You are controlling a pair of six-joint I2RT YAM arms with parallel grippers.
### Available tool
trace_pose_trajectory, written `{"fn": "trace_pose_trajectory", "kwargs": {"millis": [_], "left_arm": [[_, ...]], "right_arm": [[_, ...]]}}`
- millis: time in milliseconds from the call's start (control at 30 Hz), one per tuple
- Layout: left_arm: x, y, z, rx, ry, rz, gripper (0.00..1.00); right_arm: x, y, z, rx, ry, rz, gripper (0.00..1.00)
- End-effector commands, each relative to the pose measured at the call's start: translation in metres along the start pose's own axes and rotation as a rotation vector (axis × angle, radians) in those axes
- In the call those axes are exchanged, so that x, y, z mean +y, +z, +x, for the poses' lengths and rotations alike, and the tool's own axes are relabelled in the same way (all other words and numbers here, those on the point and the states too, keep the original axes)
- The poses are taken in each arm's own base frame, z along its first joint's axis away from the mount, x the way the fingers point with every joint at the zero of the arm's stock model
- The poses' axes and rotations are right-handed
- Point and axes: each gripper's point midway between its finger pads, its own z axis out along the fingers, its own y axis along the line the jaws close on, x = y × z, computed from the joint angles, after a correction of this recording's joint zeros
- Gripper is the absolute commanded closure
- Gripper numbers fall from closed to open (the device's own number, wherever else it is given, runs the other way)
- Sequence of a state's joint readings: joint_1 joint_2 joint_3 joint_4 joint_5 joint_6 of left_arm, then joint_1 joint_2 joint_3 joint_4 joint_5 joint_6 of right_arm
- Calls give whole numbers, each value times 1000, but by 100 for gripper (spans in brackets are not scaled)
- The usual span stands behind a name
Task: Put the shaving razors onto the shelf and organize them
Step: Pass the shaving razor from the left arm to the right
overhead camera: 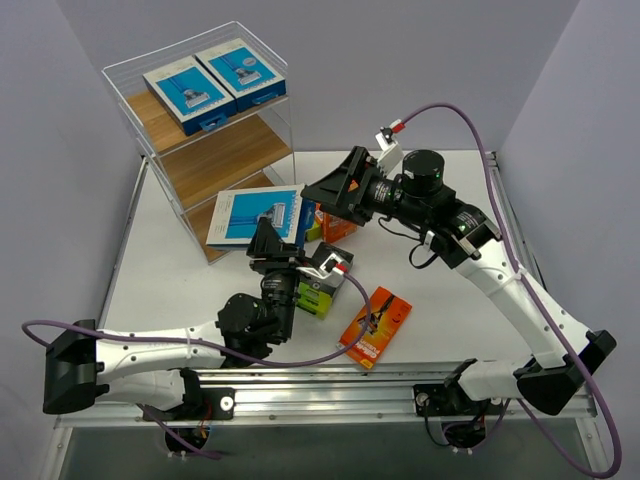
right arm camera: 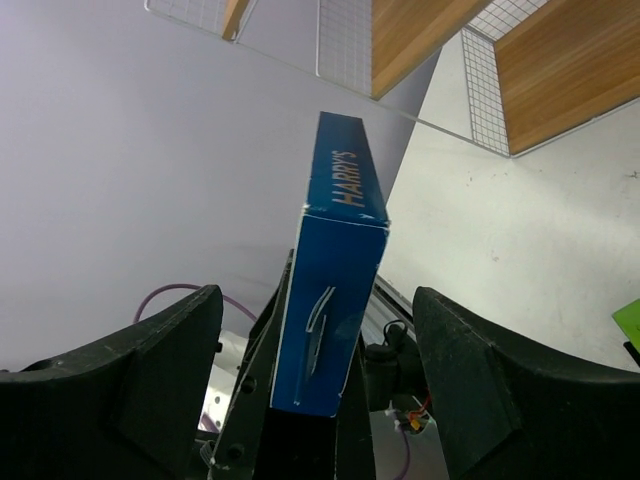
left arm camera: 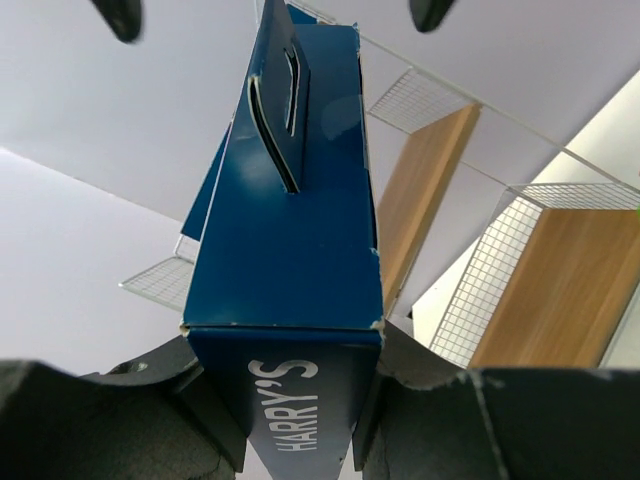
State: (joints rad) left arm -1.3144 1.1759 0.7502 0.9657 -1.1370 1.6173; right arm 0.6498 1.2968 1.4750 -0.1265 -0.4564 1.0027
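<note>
Here, left claw (left arm camera: 285, 345) clamps blue pack (left arm camera: 290, 230).

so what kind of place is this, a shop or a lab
Most likely a robotics lab bench staged as a shop display, not a shop: a left arm and right arm bolted to a rail, plain walls closing in a white table, and a wire shelf with boxed razors.

A white table (overhead camera: 165, 290) stands enclosed by plain pale grey walls (overhead camera: 400, 60) at the far, left and right sides.
</note>
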Motion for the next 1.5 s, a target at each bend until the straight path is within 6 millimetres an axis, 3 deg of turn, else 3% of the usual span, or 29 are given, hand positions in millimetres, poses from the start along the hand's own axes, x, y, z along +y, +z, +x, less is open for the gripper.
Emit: {"fn": "trace_pose_trajectory", "kwargs": {"millis": [0, 233, 633, 800, 1000, 1400, 1467], "left_arm": [[29, -2, -2, 9, -73, -95, 98], [17, -1, -15, -10, -33, -86, 98], [4, 1, -16, -1, 7, -64, 98], [1, 1, -17, 14, 25, -60, 98], [2, 2, -17, 43, 28, -74, 98], [-13, 4, -20, 94, 47, -69, 98], [-13, 3, -19, 103, 38, -72, 89]], "right_arm": [[7, -5, -1, -23, -6, -23, 29], [5, 2, 10, 2, -5, -33, 37], [2, 13, 33, 42, -2, -31, 56], [1, 12, 36, 37, -1, -24, 63], [-5, 7, 32, -2, -1, 18, 63], [-12, 0, 32, -61, 35, 15, 94], [-13, -2, 29, -77, 30, 20, 97]]}}
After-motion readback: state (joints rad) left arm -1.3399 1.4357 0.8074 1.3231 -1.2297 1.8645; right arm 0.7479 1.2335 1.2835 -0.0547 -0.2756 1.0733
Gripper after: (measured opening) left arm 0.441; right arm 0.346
